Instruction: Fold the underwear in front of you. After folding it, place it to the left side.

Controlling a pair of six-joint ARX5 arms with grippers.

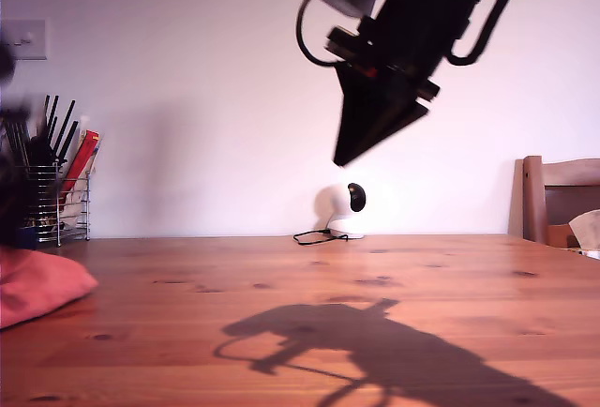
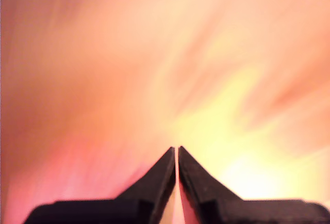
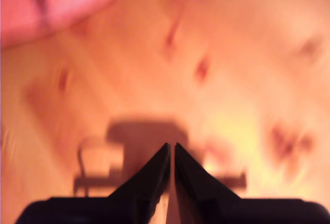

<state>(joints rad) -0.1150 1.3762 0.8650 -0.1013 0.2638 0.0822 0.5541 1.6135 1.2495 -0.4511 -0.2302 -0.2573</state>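
Note:
The underwear (image 1: 37, 294), a coral-red wrinkly bundle, lies on the wooden table (image 1: 394, 276) at the exterior view's left edge. It also shows as a blurred pink patch, the underwear (image 3: 51, 2), in the second wrist view. My second gripper (image 1: 340, 159) hangs high over the table's middle, tilted down, shut and holding nothing. Its shadow falls on the wood below. In its own view my second gripper (image 3: 171, 145) has its tips together. My first gripper (image 2: 177, 149) is also shut, and its view is smeared orange and pink by motion. A dark blur at the exterior view's left edge may be an arm.
A wire rack with black utensils and a flat red item (image 1: 58, 187) stands at the back on the exterior view's left. A white round device (image 1: 343, 210) with a cable sits at the table's far edge. A wooden chair (image 1: 561, 199) stands at the exterior view's right.

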